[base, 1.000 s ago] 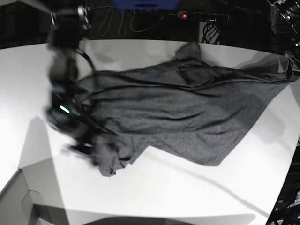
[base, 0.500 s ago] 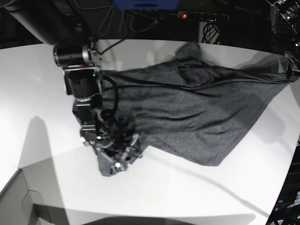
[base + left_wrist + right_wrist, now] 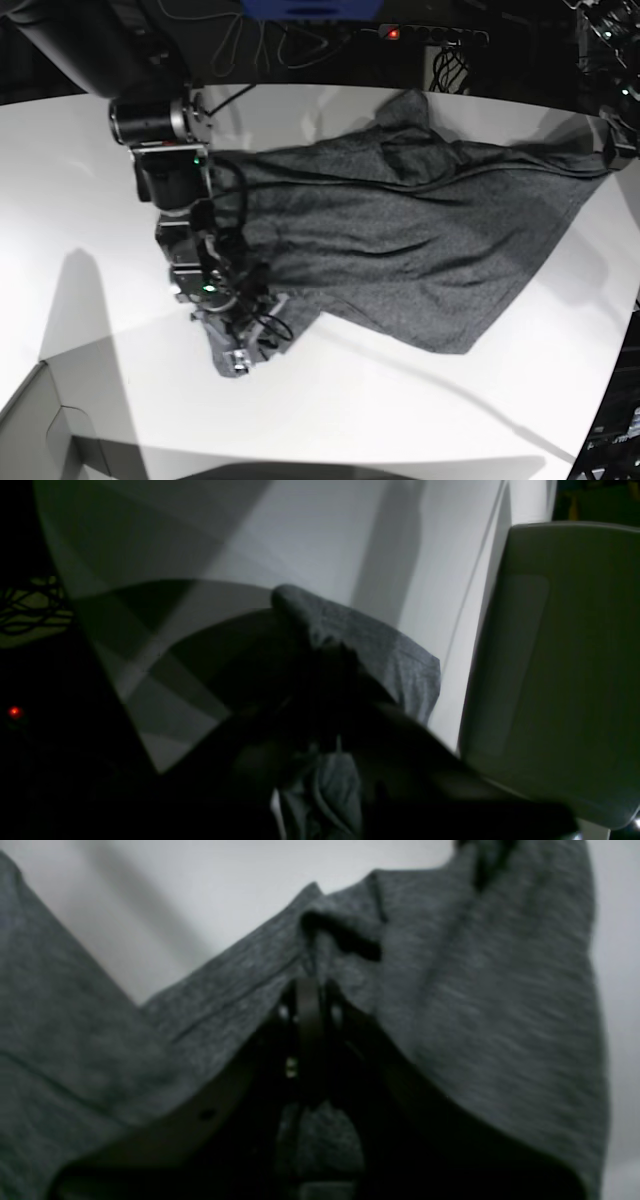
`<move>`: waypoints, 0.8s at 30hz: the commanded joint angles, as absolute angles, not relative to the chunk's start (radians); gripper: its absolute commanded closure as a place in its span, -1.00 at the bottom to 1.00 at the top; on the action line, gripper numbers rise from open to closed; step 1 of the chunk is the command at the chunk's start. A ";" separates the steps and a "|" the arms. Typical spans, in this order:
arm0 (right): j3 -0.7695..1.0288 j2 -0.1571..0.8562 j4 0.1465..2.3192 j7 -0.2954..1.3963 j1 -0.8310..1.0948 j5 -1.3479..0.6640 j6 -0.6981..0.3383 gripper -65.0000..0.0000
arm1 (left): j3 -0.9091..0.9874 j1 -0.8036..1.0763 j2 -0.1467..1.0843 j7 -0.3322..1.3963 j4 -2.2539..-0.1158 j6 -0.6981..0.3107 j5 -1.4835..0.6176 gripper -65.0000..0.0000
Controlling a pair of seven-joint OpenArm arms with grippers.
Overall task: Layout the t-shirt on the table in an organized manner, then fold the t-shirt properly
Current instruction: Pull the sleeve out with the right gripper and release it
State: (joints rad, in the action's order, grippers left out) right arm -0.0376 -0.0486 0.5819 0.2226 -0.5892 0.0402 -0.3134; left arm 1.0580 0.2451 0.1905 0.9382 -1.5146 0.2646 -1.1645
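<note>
— Your right gripper (image 3: pixel 311 990) had its jaws pressed together on a fold of the t-shirt (image 3: pixel 400 240), down at the bunched corner nearest the grey box corner (image 3: pixel 50 430). The wrist view showed cloth pinched right at the tips.

— And the other claw?

— Your left gripper (image 3: pixel 620 150) sat at the far side of the table (image 3: pixel 330 400), closed as well, with grey cloth gathered at its tips in the wrist view, so I judged it had the opposite corner of the shirt.

— Where did the shirt lie, then?

— Spread but rumpled across the white top, its long axis running roughly between your two grippers. From your right gripper the body of the shirt stretched away toward the left arm; a sleeve or collar lump rose near the back edge.

— So which arm mattered?

— Your right one was nearest the crumpled corner. To my mind, you needed to draw that corner away from the left gripper, along that axis, to flatten the cloth.
</note>
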 commanded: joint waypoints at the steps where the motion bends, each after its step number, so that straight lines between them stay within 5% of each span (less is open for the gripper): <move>1: -0.041 -0.062 0.582 0.206 -0.630 0.036 -0.315 1.00 | 1.061 0.243 0.208 0.964 -1.535 0.292 -1.211 1.00; 13: -0.033 -0.157 0.579 0.030 -0.866 0.025 -0.318 1.00 | 1.064 0.243 0.208 0.964 -1.537 0.292 -1.213 1.00; 24: -0.038 -0.157 0.527 0.036 -1.070 -0.360 -0.318 1.00 | 1.064 0.269 0.208 0.964 -1.538 0.292 -1.214 1.00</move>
